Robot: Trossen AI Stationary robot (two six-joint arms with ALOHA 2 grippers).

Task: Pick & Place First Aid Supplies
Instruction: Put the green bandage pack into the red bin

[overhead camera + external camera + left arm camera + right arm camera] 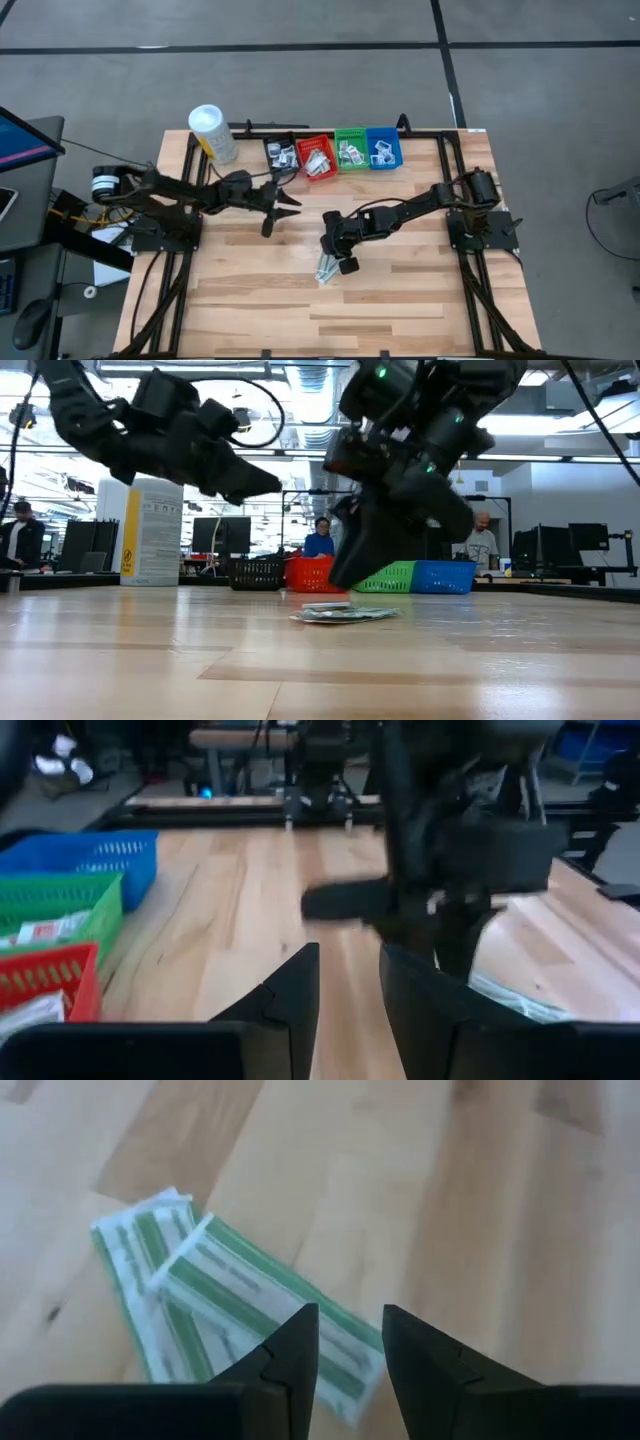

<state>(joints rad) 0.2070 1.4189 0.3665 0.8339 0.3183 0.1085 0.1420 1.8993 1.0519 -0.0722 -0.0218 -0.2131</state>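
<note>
A few pale-green wrapped strips (pixel 215 1285) of the first aid supplies lie flat, overlapping, on the wooden table (pixel 400 290) near its middle; they also show in the high view (pixel 325 271) and the low view (pixel 345 614). My right gripper (pixel 350 1330) hangs just above their far end, open by a narrow gap, pointing steeply down, with nothing between its fingers. My left gripper (pixel 281 214) is in the air left of it, in front of the bins. It is nearly level, open by a narrow gap (pixel 350 970) and empty.
Along the far edge stand a black bin (pixel 282 153), a red bin (pixel 317 157), a green bin (pixel 350 150) and a blue bin (pixel 383 148), each holding packets. A white canister with a yellow label (pixel 213 133) stands at the far left. Bare wood lies toward the near edge.
</note>
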